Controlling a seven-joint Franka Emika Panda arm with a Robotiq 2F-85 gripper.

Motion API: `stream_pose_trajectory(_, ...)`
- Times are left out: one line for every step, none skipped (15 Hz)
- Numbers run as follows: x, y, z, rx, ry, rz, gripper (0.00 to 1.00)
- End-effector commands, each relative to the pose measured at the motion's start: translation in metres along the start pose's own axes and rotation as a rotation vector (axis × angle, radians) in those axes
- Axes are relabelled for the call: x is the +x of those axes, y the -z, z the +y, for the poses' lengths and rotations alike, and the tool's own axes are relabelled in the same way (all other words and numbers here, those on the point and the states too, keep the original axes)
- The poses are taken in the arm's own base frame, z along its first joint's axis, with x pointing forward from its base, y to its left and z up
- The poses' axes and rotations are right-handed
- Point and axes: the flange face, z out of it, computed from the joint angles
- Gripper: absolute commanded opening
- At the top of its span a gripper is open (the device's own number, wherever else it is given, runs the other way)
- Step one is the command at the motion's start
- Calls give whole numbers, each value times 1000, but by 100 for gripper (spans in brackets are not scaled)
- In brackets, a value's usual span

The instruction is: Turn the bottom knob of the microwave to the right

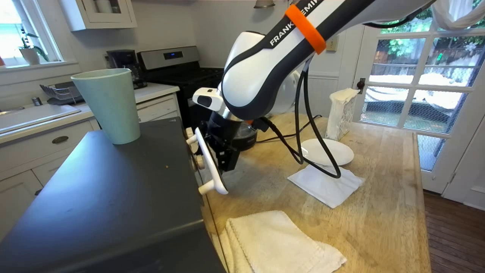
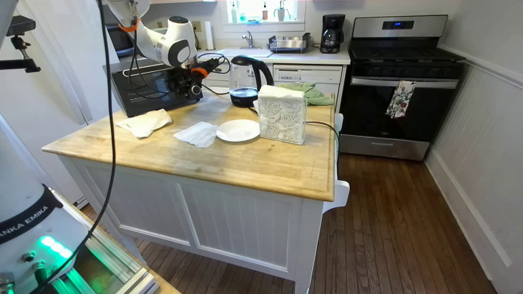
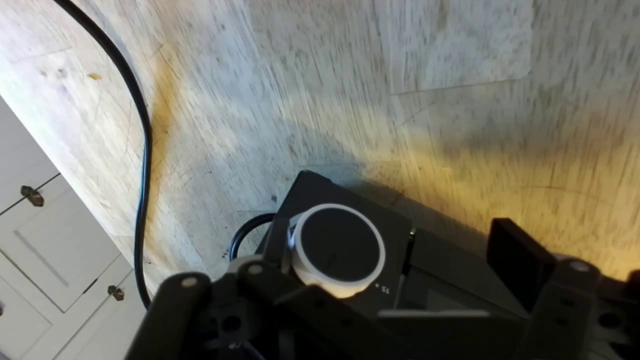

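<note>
The microwave (image 1: 125,193) has a dark grey top in an exterior view; its dark front shows in an exterior view (image 2: 141,92). In the wrist view a round knob (image 3: 340,245) with a dark face and pale rim sits near the panel's corner above the wood, with small print beside it. My gripper (image 3: 400,250) is open. Its left finger is close beside the knob's left side; whether it touches cannot be told. Its right finger is well away from the knob. In the exterior views the gripper (image 1: 223,159) (image 2: 192,87) is at the microwave's front, by the white door handle (image 1: 212,163).
A green cup (image 1: 110,110) stands on the microwave. A kettle (image 2: 244,81) stands on the table near the gripper. A folded cloth (image 1: 280,242), a napkin (image 1: 329,185), a plate (image 2: 238,130) and a napkin holder (image 2: 282,116) are on the table. A black cable (image 3: 142,125) crosses the wood.
</note>
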Motion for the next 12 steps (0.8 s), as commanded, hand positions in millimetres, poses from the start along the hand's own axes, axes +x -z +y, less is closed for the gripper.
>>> stream_pose_trajectory(-1, -15, 2, 33, -25, -5, 100)
stream_pose_trajectory(-2, -15, 3, 33, -34, -3, 100)
stream_pose_trajectory(-3, -15, 5, 27, -44, -1, 100)
stream_pose_trajectory(-2, -13, 7, 3, -59, -2, 100)
stream_pose_trajectory(-1, -11, 8, -11, -68, -2, 100)
stream_pose_trajectory(2, -7, 8, -20, -85, -3, 100)
stream_pose_trajectory(5, -5, 7, -25, -98, -5, 100)
stream_pose_trajectory(9, -3, 6, -38, -105, -10, 100)
stream_pose_trajectory(13, -1, 5, -53, -111, -12, 100)
stream_pose_trajectory(16, 0, 4, -62, -117, -19, 100)
stream_pose_trajectory(17, 2, 3, -71, -123, -36, 100)
stream_pose_trajectory(18, 5, 2, -86, -125, -62, 100)
